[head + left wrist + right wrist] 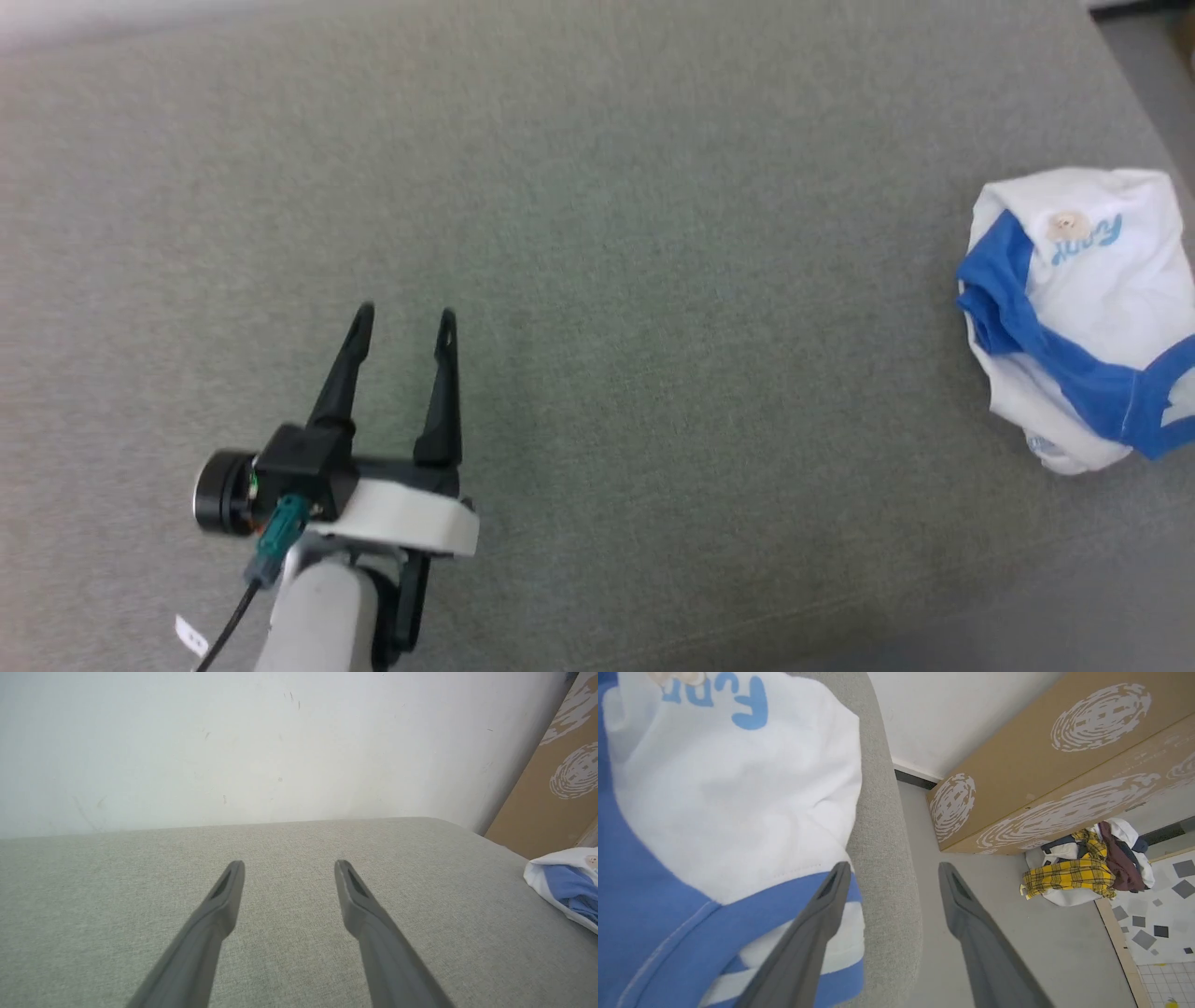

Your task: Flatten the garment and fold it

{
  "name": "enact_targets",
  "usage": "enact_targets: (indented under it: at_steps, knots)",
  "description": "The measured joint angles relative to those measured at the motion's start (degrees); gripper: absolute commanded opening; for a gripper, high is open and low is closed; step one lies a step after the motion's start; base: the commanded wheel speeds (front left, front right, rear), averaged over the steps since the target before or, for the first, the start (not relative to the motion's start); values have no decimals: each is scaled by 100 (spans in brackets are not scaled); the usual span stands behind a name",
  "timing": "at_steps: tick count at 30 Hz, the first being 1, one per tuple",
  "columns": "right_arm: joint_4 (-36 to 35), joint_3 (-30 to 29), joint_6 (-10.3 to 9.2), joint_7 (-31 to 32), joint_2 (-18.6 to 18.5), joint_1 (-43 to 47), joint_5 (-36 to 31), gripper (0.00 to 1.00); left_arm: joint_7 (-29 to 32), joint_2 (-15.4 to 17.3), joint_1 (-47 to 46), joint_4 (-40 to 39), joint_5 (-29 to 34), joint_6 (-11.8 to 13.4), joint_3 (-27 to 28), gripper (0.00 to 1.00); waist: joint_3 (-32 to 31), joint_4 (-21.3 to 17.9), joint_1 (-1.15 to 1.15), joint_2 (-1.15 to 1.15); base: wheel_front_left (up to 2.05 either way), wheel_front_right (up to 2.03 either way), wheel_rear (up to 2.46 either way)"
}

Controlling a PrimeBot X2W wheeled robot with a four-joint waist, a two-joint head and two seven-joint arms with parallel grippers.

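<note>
Left gripper (403, 322) sits over the near-left part of the grey fabric surface (653, 280), fingers spread wide with nothing between them. The shirt (1074, 317) is well apart from it, right up against the surface's right edge. It's scrunched into a lump, so no real long axis, though the lump runs roughly along that edge. It's white with a bright blue band slanting across it, and the little print and blue lettering face up at the far end.

In its wrist view the right gripper (894, 870) is spread open too, one finger over the shirt's blue hem, the other out past the edge above the floor. Can't tell if it touches the cloth.

On the floor, a closed cardboard box (1017, 765) has a pile of clothes (1083, 870) just beside it.
</note>
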Motion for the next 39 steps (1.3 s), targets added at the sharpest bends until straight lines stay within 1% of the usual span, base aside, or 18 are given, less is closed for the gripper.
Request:
enact_targets:
  at_steps: [2,6,11,13,16,17,23,26,28,33,39]
  knots:
    - [-302,-224,0,-60,255,461,-93,100,0,-9,158,8,-66,9,44,100,-189,52,0,0,0,0,0]
    - [-1091,-363,1,-68,992,1357,-62,100,0,-30,480,41,-199,13,167,100,-562,185,-1,0,0,0,0]
    - [-2223,-138,0,131,1819,2235,221,100,0,-27,767,70,-249,14,393,100,-959,427,-1,0,0,0,0]
    - [-2590,45,1,183,2047,2432,377,100,0,-19,852,75,-250,13,469,100,-1073,567,-1,0,0,0,0]
    - [-3084,220,1,233,2290,2574,598,100,0,24,943,104,-250,11,576,100,-1220,790,0,0,0,0,0]
    - [-3424,277,1,236,2417,2606,714,100,0,70,1008,127,-249,3,649,100,-1311,932,0,0,0,0,0]
    - [-4269,448,1,223,2598,2668,1082,100,-1,311,1124,181,-247,-79,804,100,-1523,1291,0,0,0,0,0]
    - [-4576,435,1,211,2631,2799,1115,100,0,424,1150,172,-248,-194,848,100,-1602,1418,0,0,0,0,0]
    - [-4708,303,0,233,2648,2953,1117,100,0,465,1150,160,-253,-283,839,100,-1654,1471,1,0,0,0,0]
    - [-4908,225,-1,276,2648,3349,1349,100,0,455,1194,232,-356,-411,791,100,-1802,1474,1,0,0,0,0]
    - [-4955,293,-4,311,2646,3605,1482,100,0,414,1314,398,-404,-467,705,100,-1912,1379,1,1,0,0,0]
